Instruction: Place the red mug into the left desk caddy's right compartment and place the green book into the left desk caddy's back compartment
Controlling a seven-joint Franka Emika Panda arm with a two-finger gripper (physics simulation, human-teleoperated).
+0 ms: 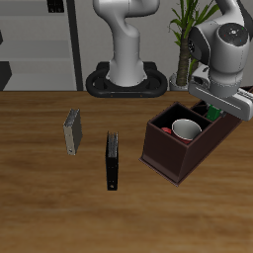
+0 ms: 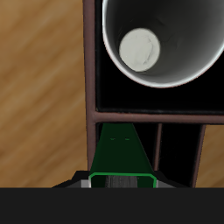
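Alignment is the whole matter here: the green book (image 2: 121, 153) hangs straight down from the gripper (image 2: 122, 180), pinched by its upper edge between the two fingers, and its lower end already reaches below the rim into one of the two long sections of the left desk caddy (image 1: 184, 148). In the wrist view the book's thin green edge runs away from the hand into that slot, with the partition between the long sections just beside it and the cross wall of the squarish section just beyond. The jaws are closed narrow on the book's thickness, not spread. The red mug (image 1: 185, 129) stands upright in the right compartment (image 2: 105, 96), directly ahead of the hand past that cross wall, its white inside open to the wrist camera; that half of the task looks finished. From the exterior view the gripper sits over the caddy's far end, and only a sliver of green shows beneath it. Judging from this, the next move is mostly a straight descent along the book's own long axis, then a release; the thing to watch is that the book stays parallel to the slot's walls, since a slight twist could catch its corner on the partition. Whether this slot is the back one I judge likely, not certain. A black book (image 1: 113, 160) and a grey book (image 1: 72, 131) lie well away from the hand on the table (image 1: 59, 212).
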